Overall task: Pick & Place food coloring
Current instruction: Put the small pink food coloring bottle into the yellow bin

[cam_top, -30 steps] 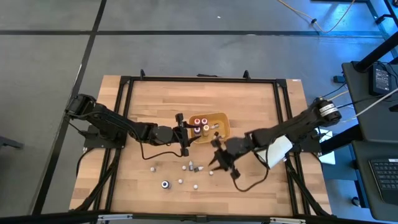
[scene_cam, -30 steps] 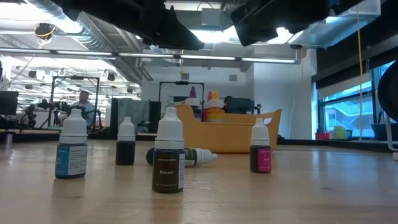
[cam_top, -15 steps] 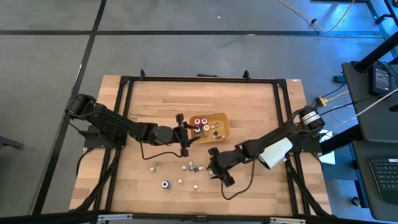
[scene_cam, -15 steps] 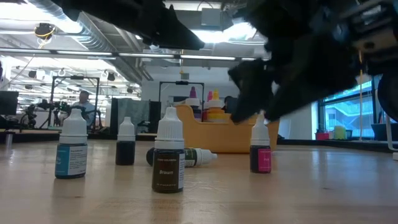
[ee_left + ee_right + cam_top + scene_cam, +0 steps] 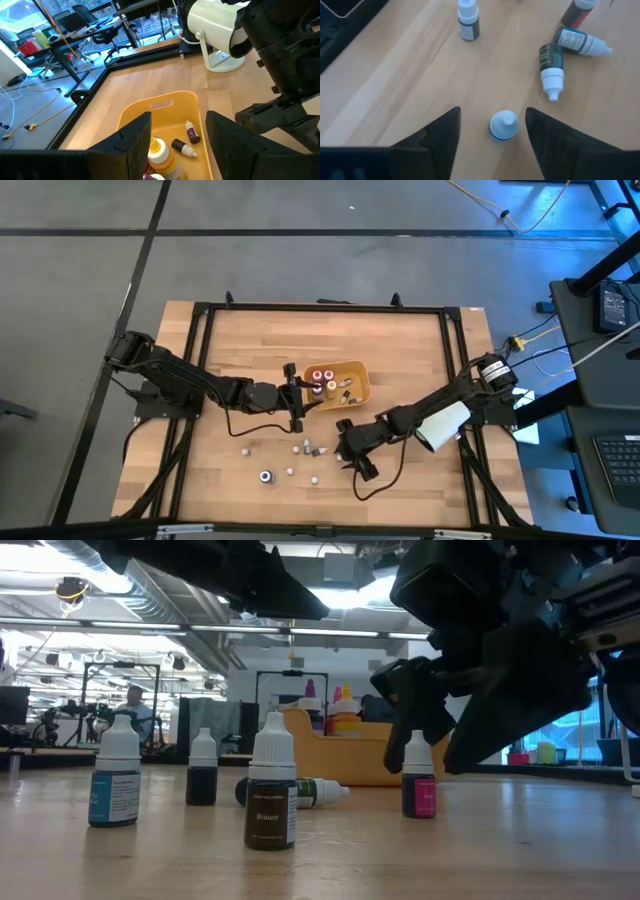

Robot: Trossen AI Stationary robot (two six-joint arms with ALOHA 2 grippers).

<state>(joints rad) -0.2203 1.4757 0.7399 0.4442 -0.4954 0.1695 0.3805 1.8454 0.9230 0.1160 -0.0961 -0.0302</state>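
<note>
The bottle I am after, the pink-labelled bottle [image 5: 419, 780], stands upright on the bare wood on the near side of the yellow tray [image 5: 357, 375], well clear of its front edge. Seen from my wrist it is a white cap and nozzle [image 5: 503, 124] looking straight up at me between my two fingers. My right gripper [image 5: 343, 450] hangs over it with the fingers spread, one to each side of the cap and neither touching it, so nothing is held. I judge this the reach step of a pick: the bottle is lined up but not gripped. The next move calls for me to sink further so the pads meet the body rather than the slim nozzle, then close, lift and carry it up into the tray.

It is a small dropper bottle with a white cap, a dark body and a pink label. More of the food coloring waits on the wood further from the tray: a brown-labelled bottle [image 5: 271, 796] and a blue-labelled bottle [image 5: 115, 786] upright, and a dark-green one [image 5: 551, 64] lying on its side. A few bottles [image 5: 188, 131] already lie in the tray.

My left gripper [image 5: 296, 397] waits at the tray's left edge, fingers apart, holding nothing.
</note>
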